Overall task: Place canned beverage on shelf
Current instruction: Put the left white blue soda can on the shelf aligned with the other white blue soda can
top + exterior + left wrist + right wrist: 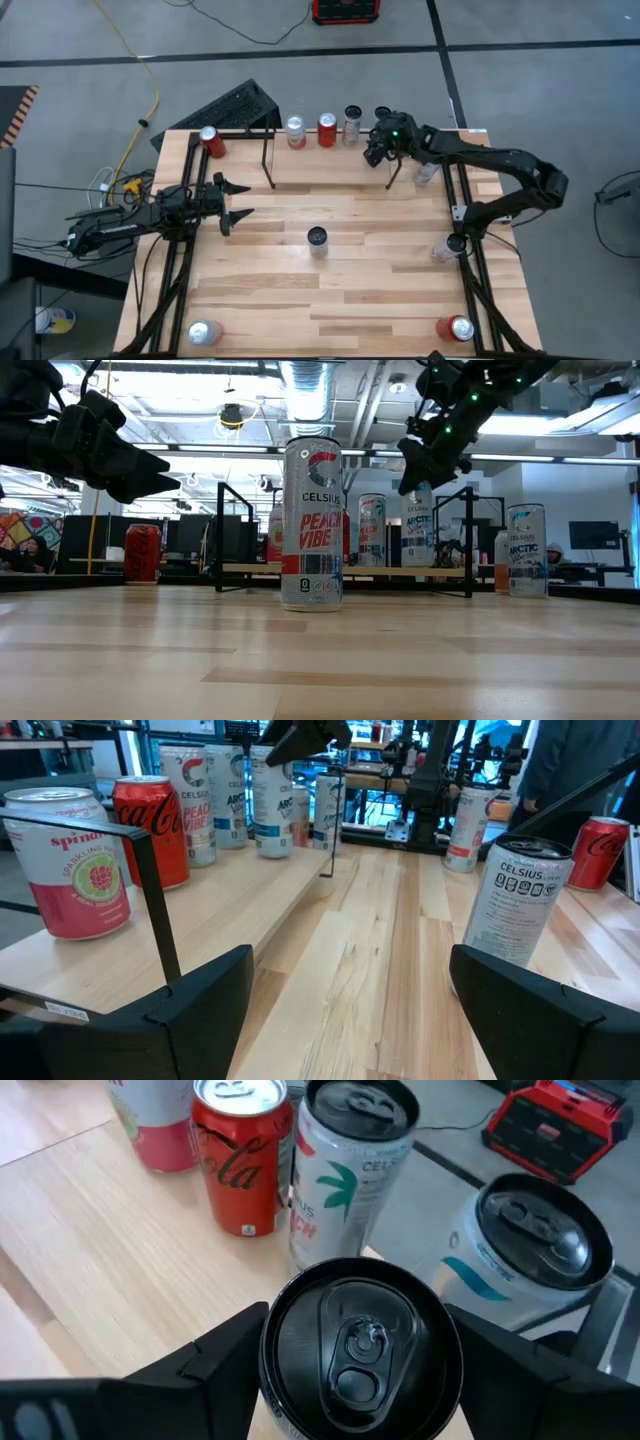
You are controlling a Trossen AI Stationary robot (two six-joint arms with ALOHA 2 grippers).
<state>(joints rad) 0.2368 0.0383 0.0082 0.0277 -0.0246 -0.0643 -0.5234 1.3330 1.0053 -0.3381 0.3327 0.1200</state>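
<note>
The shelf [380, 570] stands along the table's far edge, a wood board [90, 1230] on thin black uprights [268, 160]. Upright on it are a pink-and-white can [295, 130], a red can [240, 1160], a palm-printed white can [345, 1180] and a blue-marked white can [525, 1250]. My right gripper [376, 150] hangs over the shelf's right end, part open around a black-topped can [360, 1340] whose body is hidden. My left gripper [235, 200] waits open and level at the table's left side. Another can [317, 240] stands at mid-table. My right gripper has the black-topped can between its two fingers [210, 1370], one on each side of the wall just under the rim [268, 1350]. The fingers slant down at it from the table's right. The can is upright; I cannot tell whether its base rests on the board.
Single cans stand at the far left corner [210, 140], near left corner [203, 332], near right corner [455, 328] and along the right rail [445, 248] [428, 172]. Long black rails [175, 280] run down both table sides. Bare wood lies around the mid-table can.
</note>
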